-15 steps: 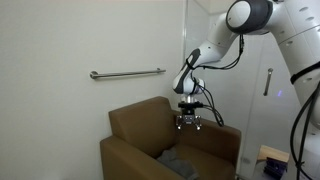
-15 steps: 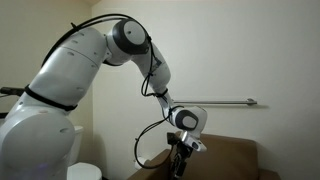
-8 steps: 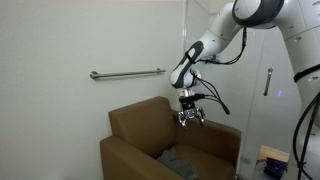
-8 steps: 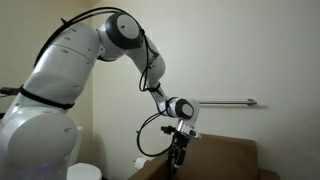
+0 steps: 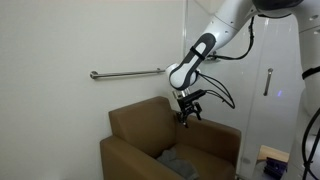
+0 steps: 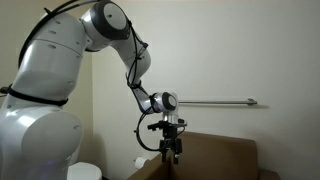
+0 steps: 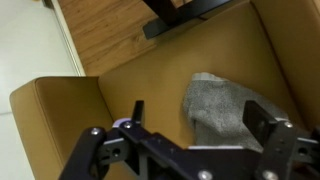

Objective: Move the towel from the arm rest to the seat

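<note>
A grey towel (image 5: 178, 158) lies crumpled on the seat of a small brown armchair (image 5: 135, 128). In the wrist view the towel (image 7: 220, 105) lies on the seat below the open fingers. My gripper (image 5: 189, 113) hangs in the air above the chair, near its backrest and arm rest, open and empty. In an exterior view the gripper (image 6: 168, 149) is just above the chair's top edge (image 6: 215, 150). In the wrist view the gripper (image 7: 197, 118) holds nothing.
A metal grab bar (image 5: 127, 73) is fixed to the white wall behind the chair. A glass door with a handle (image 5: 267, 82) stands beside the chair. A wooden floor (image 7: 110, 35) shows beyond the chair.
My gripper has risen and turned. The towel has stayed on the seat.
</note>
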### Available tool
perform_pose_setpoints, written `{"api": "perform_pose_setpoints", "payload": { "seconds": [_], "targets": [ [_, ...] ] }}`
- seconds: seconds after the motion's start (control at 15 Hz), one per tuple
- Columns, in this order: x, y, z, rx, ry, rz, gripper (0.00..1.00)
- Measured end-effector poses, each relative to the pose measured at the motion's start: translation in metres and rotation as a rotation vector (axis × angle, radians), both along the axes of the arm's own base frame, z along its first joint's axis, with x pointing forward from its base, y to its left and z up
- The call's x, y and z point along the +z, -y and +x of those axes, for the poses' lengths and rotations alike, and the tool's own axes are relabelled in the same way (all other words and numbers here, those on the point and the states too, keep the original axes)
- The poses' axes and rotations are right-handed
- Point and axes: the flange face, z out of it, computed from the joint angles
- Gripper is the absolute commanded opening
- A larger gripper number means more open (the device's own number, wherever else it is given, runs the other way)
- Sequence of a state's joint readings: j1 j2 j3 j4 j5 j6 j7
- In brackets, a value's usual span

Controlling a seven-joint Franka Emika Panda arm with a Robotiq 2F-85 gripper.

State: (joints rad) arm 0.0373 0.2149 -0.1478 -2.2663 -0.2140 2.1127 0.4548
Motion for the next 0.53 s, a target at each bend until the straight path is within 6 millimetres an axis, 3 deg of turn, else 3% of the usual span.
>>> {"api": "perform_pose_setpoints", "payload": {
  "seconds": [0.27,0.53],
  "targets": [
    [0.011,-0.004,-0.019,0.150,0.141,0.008,1.00],
    [0.024,0.008,-0.029,0.300,0.239,0.087,1.00]
  ]
}}
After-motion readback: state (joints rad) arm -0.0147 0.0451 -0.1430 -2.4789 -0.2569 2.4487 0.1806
